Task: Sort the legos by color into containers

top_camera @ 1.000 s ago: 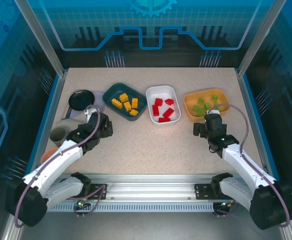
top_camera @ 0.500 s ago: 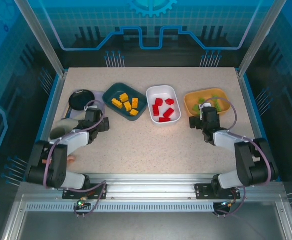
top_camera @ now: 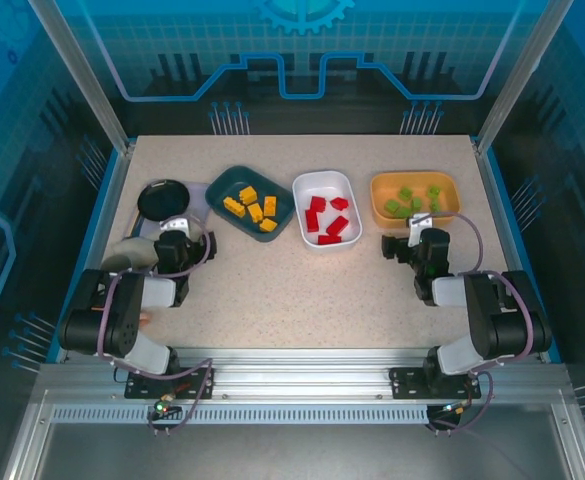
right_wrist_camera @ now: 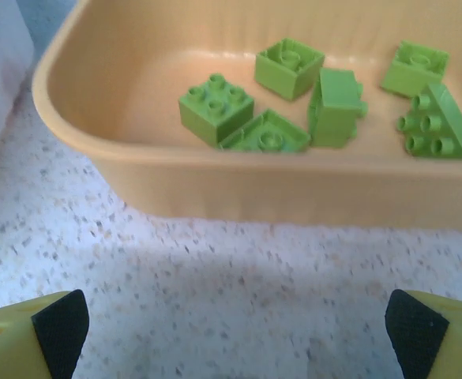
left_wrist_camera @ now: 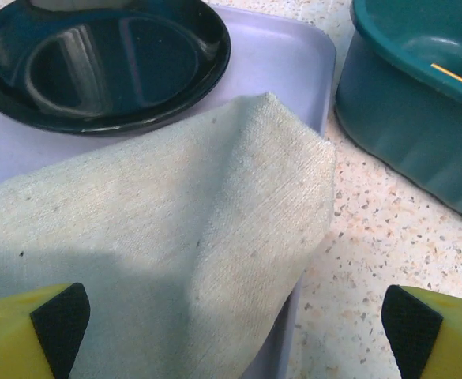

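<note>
From above, we see three trays in a row across the far half of the bench (top_camera: 292,290): the dark teal tray (top_camera: 224,186) on the left holds the yellow-orange bricks (top_camera: 253,206), the white tray (top_camera: 324,182) in the middle holds the red bricks (top_camera: 327,218), and the orange tray (top_camera: 450,196) on the right holds the green bricks (top_camera: 413,200). No brick lies loose on the bench. The left pincer (top_camera: 178,232) sits low, just near of the black dish (top_camera: 163,198), and the right pincer (top_camera: 418,228) sits just near of the orange tray. In the left wrist view, the fingertips (left_wrist_camera: 58,322) stand spread wide at the lower corners with nothing between them, above a pale cloth (left_wrist_camera: 175,237) that drapes over a lavender tray (left_wrist_camera: 282,55). The black dish rests on that tray beyond the cloth, and the dark teal tray stands to the right with one yellow-orange brick showing inside. In the right wrist view, the fingertips (right_wrist_camera: 57,330) are likewise spread and empty over bare speckled bench, with the orange tray's near wall just ahead and the green bricks scattered on its floor.
</note>
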Robot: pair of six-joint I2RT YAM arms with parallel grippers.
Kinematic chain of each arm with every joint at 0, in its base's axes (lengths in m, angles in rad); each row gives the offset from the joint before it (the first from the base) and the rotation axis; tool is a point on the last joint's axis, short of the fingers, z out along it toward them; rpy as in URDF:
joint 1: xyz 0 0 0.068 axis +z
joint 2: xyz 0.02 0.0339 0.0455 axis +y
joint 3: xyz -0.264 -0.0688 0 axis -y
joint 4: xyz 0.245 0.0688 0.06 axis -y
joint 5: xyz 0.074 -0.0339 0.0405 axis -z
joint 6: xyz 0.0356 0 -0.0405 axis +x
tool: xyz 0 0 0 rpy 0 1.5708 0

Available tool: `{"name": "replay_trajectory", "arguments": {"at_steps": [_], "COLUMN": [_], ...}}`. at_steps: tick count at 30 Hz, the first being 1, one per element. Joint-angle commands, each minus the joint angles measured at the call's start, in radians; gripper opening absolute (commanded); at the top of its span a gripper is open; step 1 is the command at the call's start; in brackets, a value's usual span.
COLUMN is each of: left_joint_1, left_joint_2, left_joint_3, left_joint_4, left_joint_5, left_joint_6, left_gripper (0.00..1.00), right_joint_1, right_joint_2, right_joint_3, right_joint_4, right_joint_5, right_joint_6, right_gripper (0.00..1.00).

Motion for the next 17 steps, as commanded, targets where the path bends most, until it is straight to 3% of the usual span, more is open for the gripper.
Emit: {"name": "replay_trajectory", "arguments": {"at_steps": [1,17], "left_joint_1": [-0.006,-0.006], "left_joint_2": [0.004,0.0], "left_joint_3": [0.037,0.037], "left_joint_4": [0.083,0.078], "left_joint_5": [0.023,0.026], "left_joint_6": [0.026,0.025], "left_gripper": [0.99,0.99], "right_joint_1": [0.016,0.02], "right_joint_2": [0.006,0.007], "right_joint_3": [0.041,0.049], "right_joint_4": [0.059,0.047], "right_joint_5": [0.007,-0.008], "right_joint_6": [-0.025,-0.035], "right_gripper": [1.0,1.0]}}
